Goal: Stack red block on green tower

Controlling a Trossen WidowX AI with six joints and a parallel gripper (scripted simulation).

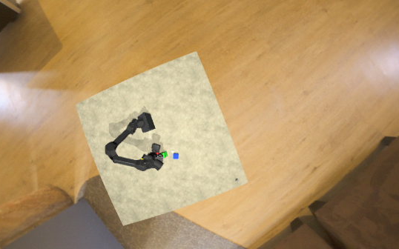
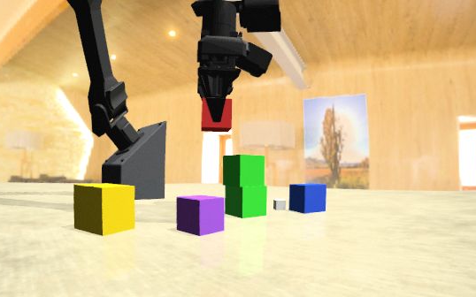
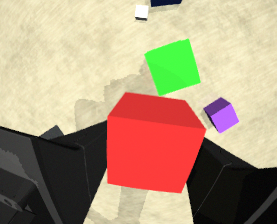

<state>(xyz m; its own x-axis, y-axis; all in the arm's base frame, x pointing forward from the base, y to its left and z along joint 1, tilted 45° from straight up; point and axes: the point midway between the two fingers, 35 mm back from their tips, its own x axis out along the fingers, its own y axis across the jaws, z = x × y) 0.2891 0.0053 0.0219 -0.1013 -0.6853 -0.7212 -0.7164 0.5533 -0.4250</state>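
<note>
Across the room's wooden floor lies the pale square table (image 1: 197,107) (image 2: 350,256) (image 3: 34,45), and the black arm (image 1: 127,161) (image 2: 95,57) bends out toward its left edge, as seen from above. The pincer (image 1: 158,153) (image 2: 216,119) (image 3: 150,127) points down, its fingers about half open and clamped on the red block (image 1: 157,153) (image 2: 208,125) (image 3: 154,157), which hangs higher than the two-block green tower (image 1: 165,154) (image 2: 244,186) (image 3: 173,66) and off to its side, touching nothing below. The tower stands well in from every table edge. Yellow (image 2: 103,209), purple (image 2: 200,216) (image 3: 222,116) and blue (image 1: 176,155) (image 2: 307,199) (image 3: 166,2) blocks sit around it; a tiny white cube (image 1: 172,151) (image 2: 280,204) (image 3: 141,12) lies near the blue one.
</note>
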